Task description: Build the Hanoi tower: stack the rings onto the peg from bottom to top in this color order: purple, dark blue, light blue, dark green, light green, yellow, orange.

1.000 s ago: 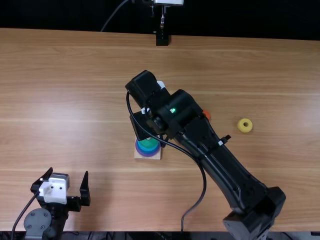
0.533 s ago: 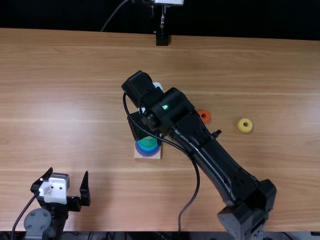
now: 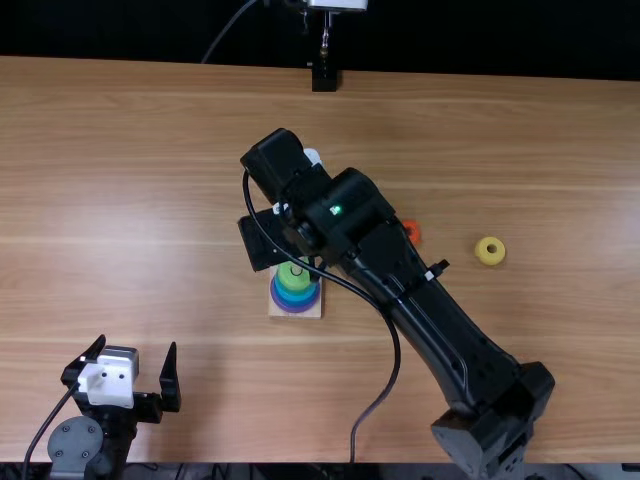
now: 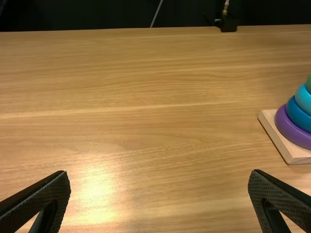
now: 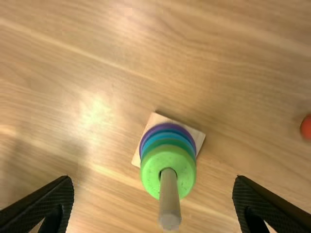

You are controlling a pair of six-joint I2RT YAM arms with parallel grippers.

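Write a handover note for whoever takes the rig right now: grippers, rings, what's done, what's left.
Left gripper: open and empty, off to the tower's left.
Right gripper: open, fingers either side of the peg, holding nothing.
Done: purple ring, dark blue ring, light blue ring, dark green ring and light green ring on the peg, in that order upward.
Left: yellow ring, then orange ring. Both lie on the table right of the tower, yellow farther out.

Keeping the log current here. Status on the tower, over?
Both jaws open. Light green ring on peg. Yellow ring, orange ring loose. Right arm overhangs tower.
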